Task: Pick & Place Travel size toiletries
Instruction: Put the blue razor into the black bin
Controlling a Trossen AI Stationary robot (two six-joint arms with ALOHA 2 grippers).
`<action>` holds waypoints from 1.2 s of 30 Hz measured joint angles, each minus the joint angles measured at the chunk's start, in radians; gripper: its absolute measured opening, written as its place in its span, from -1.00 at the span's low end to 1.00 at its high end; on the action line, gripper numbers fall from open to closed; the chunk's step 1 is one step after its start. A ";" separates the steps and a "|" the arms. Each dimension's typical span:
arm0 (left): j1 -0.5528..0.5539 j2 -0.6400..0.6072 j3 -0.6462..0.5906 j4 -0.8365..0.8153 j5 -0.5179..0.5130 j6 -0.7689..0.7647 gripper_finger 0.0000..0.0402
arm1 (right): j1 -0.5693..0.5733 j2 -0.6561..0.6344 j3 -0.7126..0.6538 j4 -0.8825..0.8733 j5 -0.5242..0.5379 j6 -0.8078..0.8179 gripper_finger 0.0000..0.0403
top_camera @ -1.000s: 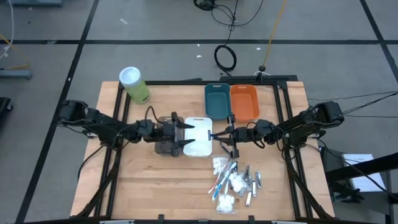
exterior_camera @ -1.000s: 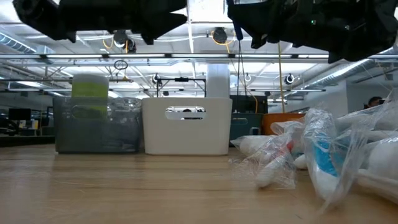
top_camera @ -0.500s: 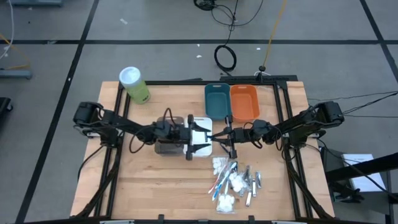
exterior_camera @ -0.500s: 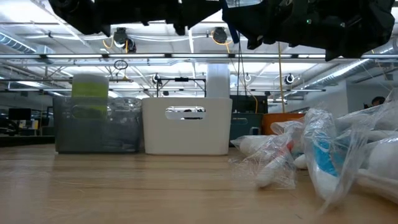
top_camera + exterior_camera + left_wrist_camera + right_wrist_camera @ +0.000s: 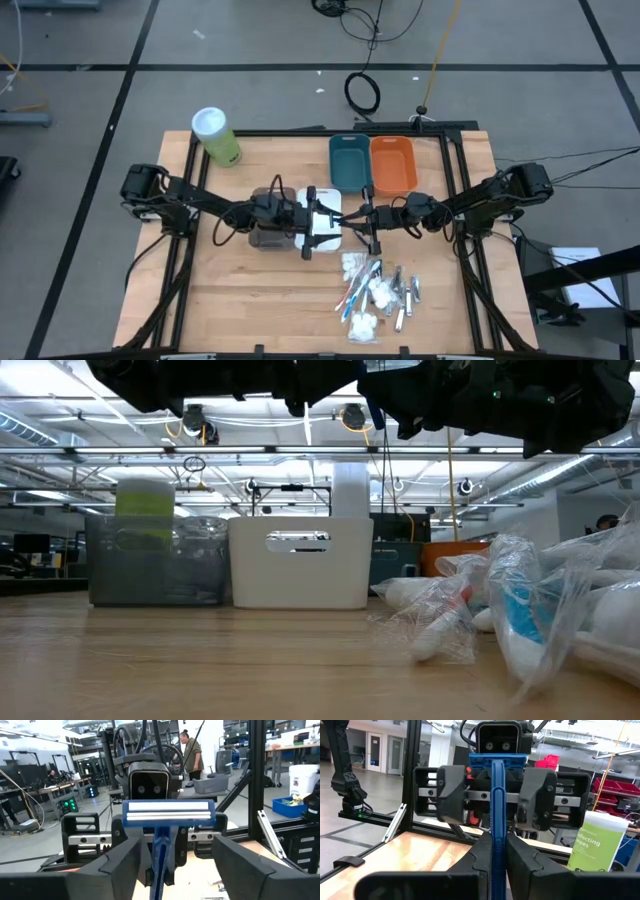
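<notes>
Handover | our right gripper [image 5: 492, 870] clamps the dark blue plastic razor [image 5: 498, 810] | left gripper [image 5: 318, 220] open around its head over the white rectangular bin [image 5: 325, 240] | we'd close left squarely before right lets go.

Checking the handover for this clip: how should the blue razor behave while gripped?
The blue razor looks stiff: its handle runs straight out of the right tool. Likely light, with a thin handle. The wide head could let it pivot.

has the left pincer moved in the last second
Yes. In the high view the left pincer has travelled toward the right arm: it was over the clear grey bin and is now above the white bin, open around the razor that the right pincer holds.
</notes>
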 joint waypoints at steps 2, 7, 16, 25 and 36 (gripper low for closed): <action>0.000 0.000 0.000 0.005 0.000 0.000 -0.01 | 0.000 0.000 0.000 0.000 0.000 0.000 -0.89; 0.001 0.000 0.000 0.010 -0.003 0.018 -0.44 | 0.001 0.000 0.000 0.000 -0.002 0.000 -0.89; 0.023 0.000 -0.001 0.026 0.000 0.017 -0.92 | 0.000 -0.001 0.000 0.001 0.004 0.002 -0.86; 0.022 -0.043 -0.001 -0.025 -0.027 0.040 -0.93 | 0.002 -0.006 0.000 -0.032 0.076 0.070 -0.44; -0.009 -0.347 -0.036 -0.524 -0.170 -0.046 -0.94 | 0.005 -0.095 -0.003 -0.210 0.112 0.074 0.04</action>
